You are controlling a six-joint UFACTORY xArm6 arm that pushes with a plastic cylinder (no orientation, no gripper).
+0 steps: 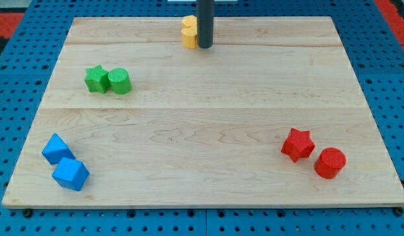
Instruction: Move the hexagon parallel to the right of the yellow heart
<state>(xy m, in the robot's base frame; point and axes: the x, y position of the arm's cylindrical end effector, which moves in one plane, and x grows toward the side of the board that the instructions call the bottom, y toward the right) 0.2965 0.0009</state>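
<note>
Two yellow blocks sit touching at the view's top centre, one [188, 23] above the other [188, 37]. The rod hides their right sides, so I cannot tell which is the hexagon and which the heart. My tip [205, 46] rests on the board right against the lower yellow block's right side.
A green star [95, 78] and a green cylinder [119, 81] touch at the upper left. Two blue blocks [57, 149] [71, 174] sit at the lower left. A red star [298, 144] and a red cylinder [329, 162] sit at the lower right. The wooden board [202, 131] lies on blue pegboard.
</note>
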